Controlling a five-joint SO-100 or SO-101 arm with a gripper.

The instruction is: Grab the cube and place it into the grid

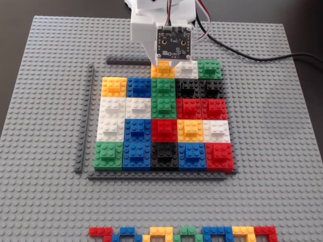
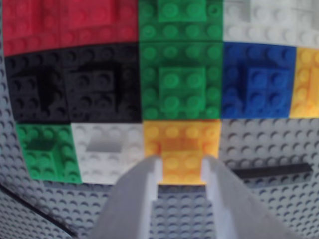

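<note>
Gripper (image 2: 182,167) is clenched on the cube (image 2: 182,149): in the wrist view 2 pale grey fingers (image 2: 142,191) pinch the smaller raised brick on top from either side. Cube is orange-yellow, glossy plastic, square, studded.

Cube sits in the far row of the grid (image 1: 162,123) in the fixed view, butted against a green block (image 2: 180,82) on the near side and a white block (image 2: 107,152) beside it. A green block (image 2: 47,152) follows the white one in that row.

Fixed view shows most of the cube (image 1: 162,69); the white arm housing and a black circuit board (image 1: 175,41) cover the rest. Wrist view shows the grip contact, but it is blurred with fisheye curvature.

Grid is a mosaic of red, blue, green, white, black and yellow blocks, each with a raised brick on top. Dark grey strips (image 1: 85,118) edge it on the left, the near side and part of the far side. The far row left of the cube is bare baseplate (image 1: 45,75), light grey and studded.

A zigzag strip of small coloured bricks (image 1: 184,234) lies at the near edge, well apart. A black cable (image 1: 252,56) crosses the far right corner.
</note>
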